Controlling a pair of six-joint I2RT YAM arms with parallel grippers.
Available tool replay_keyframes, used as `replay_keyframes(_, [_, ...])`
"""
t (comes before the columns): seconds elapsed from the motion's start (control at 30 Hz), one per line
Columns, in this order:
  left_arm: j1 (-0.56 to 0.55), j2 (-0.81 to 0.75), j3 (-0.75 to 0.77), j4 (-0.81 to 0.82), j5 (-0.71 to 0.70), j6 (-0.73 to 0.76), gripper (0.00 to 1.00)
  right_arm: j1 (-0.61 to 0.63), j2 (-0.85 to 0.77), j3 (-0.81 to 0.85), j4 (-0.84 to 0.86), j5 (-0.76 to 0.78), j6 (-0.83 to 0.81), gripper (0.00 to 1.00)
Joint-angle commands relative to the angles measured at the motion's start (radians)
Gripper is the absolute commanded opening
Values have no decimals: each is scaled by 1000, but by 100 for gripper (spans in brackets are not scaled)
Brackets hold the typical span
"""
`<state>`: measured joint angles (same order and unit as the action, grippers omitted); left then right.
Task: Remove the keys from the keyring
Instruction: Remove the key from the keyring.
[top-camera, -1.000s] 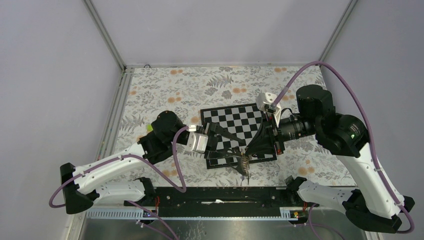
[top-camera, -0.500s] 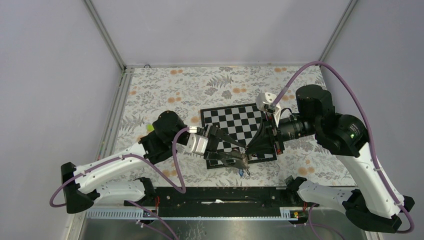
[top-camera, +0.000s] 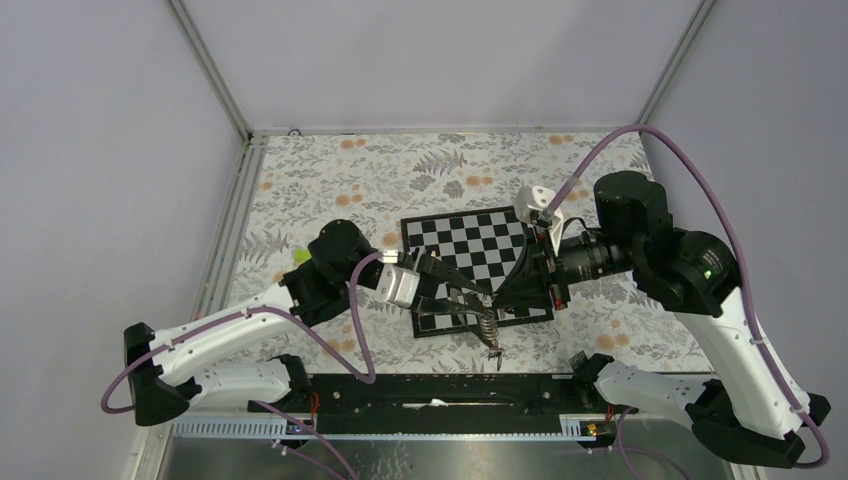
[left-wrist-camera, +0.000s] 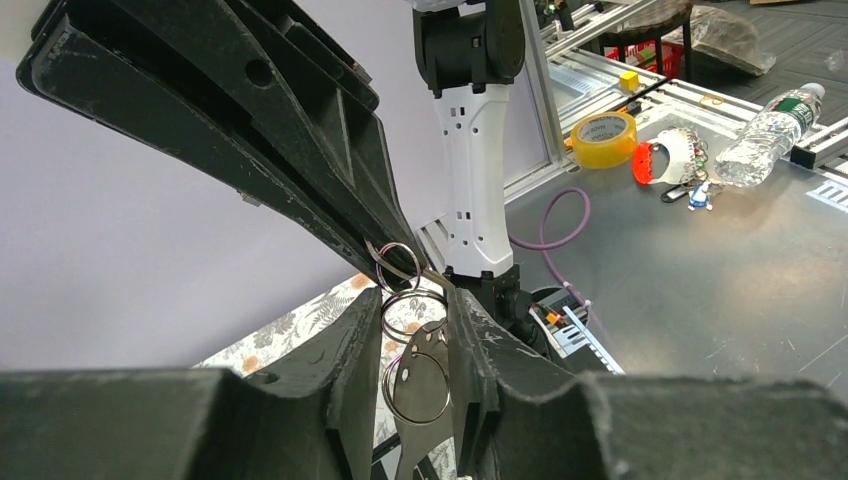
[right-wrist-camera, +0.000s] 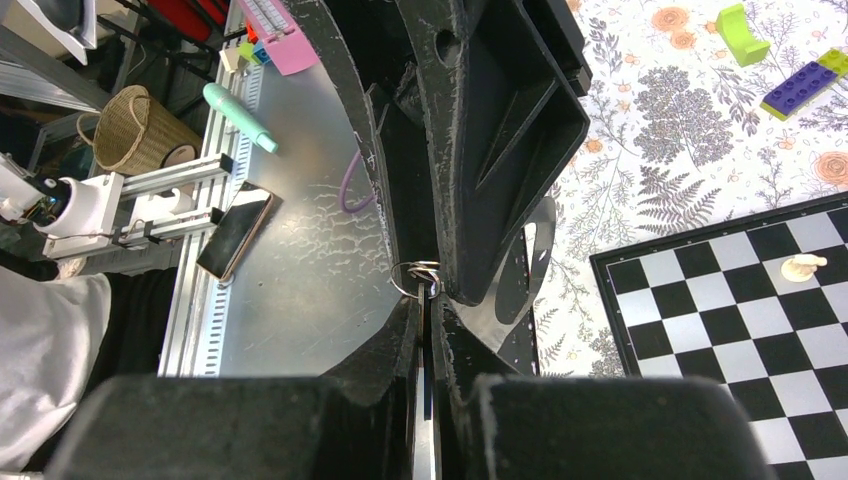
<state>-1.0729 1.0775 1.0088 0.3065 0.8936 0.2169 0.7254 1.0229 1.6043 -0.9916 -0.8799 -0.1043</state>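
From above, the left pincer (top-camera: 472, 308) and right pincer (top-camera: 497, 300) stood tip to tip over the chessboard's (top-camera: 470, 240) near edge, the keyring (top-camera: 488, 328) dangling between them. At the left wrist, its fingers (left-wrist-camera: 350, 340) straddled the keyring, keys (left-wrist-camera: 424, 390) hanging lengthwise below; whether they clamped, I couldn't tell. At the right wrist, that pincer was clenched on the keyring's top, leaving the left nearer the keys.

Polished metal keys (left-wrist-camera: 428, 368) (keyring (left-wrist-camera: 412, 318) wire equally shiny).
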Motion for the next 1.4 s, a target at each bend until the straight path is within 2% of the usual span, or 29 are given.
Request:
replay_keyframes(0.0, [-1, -1, 56, 35, 29, 13, 22, -2, -11, 7, 13, 37, -21, 6])
replay_keyframes(0.5, [-1, 26, 122, -96, -166, 17, 6, -2, -18, -19, 16, 10, -4, 7])
replay_keyframes(1.03, [5, 33, 134, -125, -256, 15, 3, -1, -28, -44, 1, 15, -7, 7])
replay_keyframes(1.37, [13, 11, 131, -118, -250, 15, 3, -1, -36, -71, -25, 106, -24, 7])
